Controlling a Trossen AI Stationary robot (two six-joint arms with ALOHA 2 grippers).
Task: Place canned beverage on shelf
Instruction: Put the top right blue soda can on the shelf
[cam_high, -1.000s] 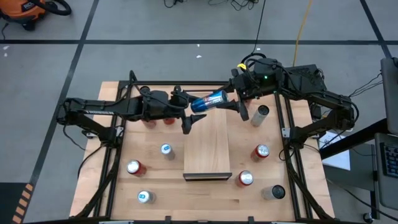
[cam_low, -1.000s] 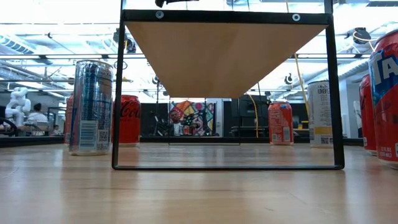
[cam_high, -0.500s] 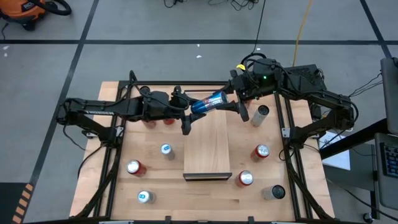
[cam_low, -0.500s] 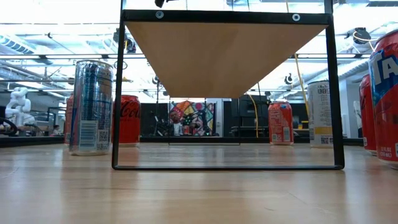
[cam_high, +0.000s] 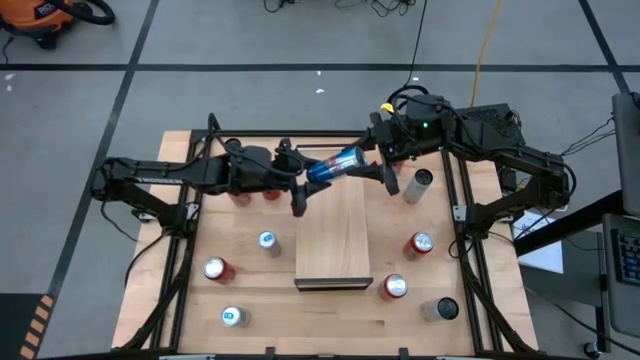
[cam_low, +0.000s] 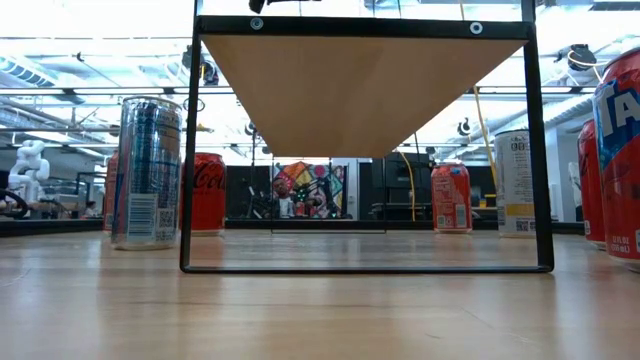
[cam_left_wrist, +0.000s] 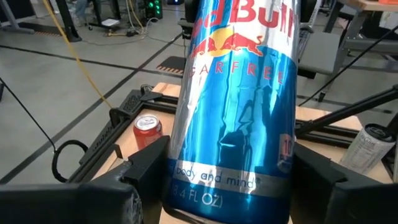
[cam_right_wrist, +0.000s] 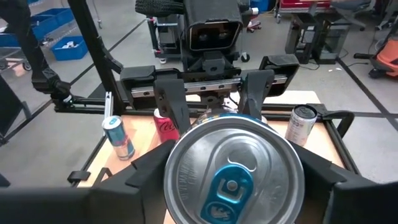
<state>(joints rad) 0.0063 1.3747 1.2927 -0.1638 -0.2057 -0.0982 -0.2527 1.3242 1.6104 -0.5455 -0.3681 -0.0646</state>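
From above: held blue can (cam_high: 335, 163) tilted in the air over the shelf's (cam_high: 333, 238) far end, left pincer (cam_high: 303, 183) and right pincer (cam_high: 383, 168) each clamped on one end. Low view: showed the shelf's underside (cam_low: 360, 85) and cans standing on the table. Left wrist: gripped can body (cam_left_wrist: 239, 99). Right wrist: gripped can's top (cam_right_wrist: 233, 171).
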